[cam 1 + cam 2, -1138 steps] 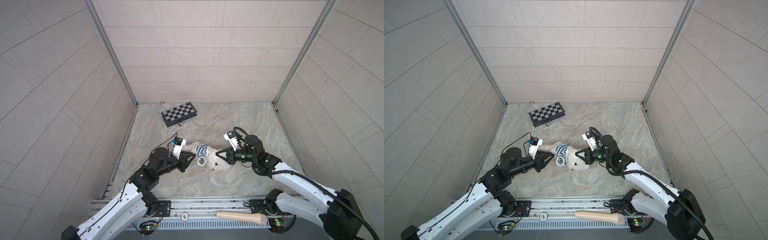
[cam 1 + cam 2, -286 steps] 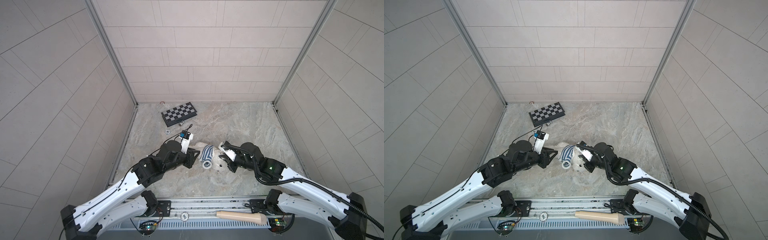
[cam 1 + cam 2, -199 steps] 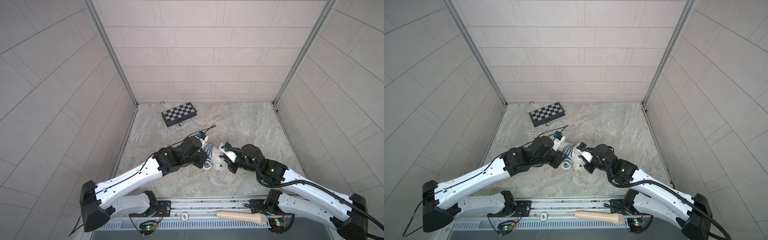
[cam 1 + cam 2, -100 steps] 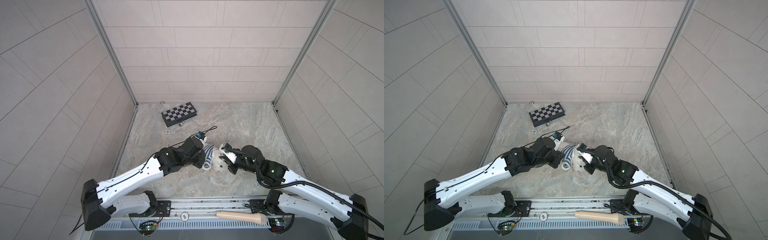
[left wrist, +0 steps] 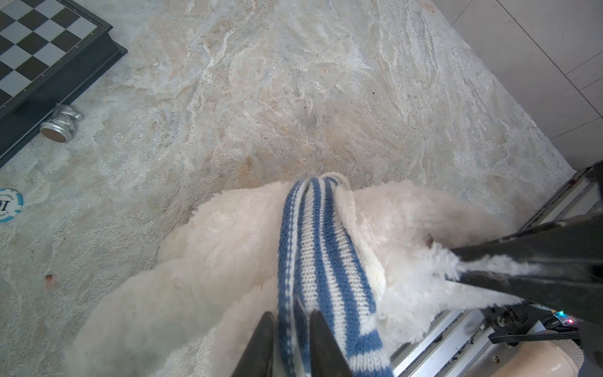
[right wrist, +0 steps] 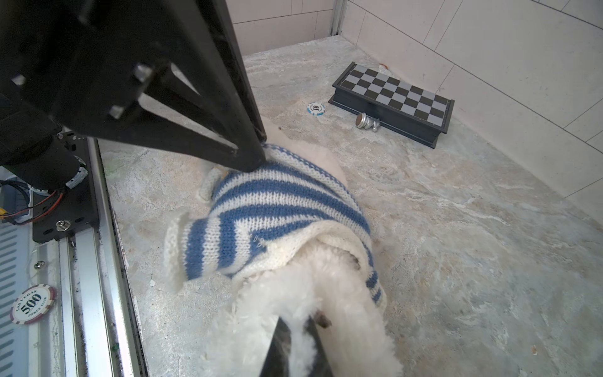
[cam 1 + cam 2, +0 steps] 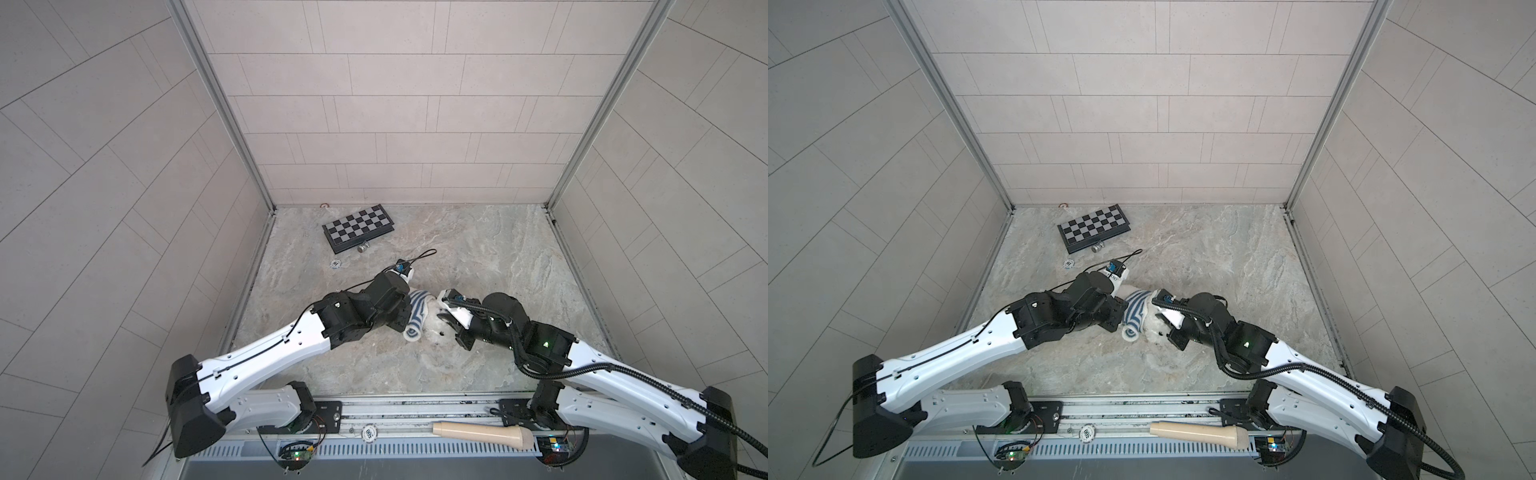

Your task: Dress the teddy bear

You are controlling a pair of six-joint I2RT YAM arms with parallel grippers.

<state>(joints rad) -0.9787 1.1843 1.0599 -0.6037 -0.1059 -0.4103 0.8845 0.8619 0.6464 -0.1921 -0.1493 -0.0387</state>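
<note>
Tabletop (image 7: 478, 257) here is a beige marble-look slab, boxed in by pale tiled walls (image 7: 395, 104) on three sides. The teddy bear (image 6: 346, 293) lies about mid-slab between the two arms, with a blue-and-white striped sweater (image 6: 277, 202) bunched round its body. Left hand (image 5: 290, 315) is pinching the knit. Right hand (image 6: 294, 323) is pressed together on a tuft of the bear's fur. A chessboard (image 7: 359, 226) sits near the back wall, with a poker chip (image 7: 336, 264) close by.
</note>
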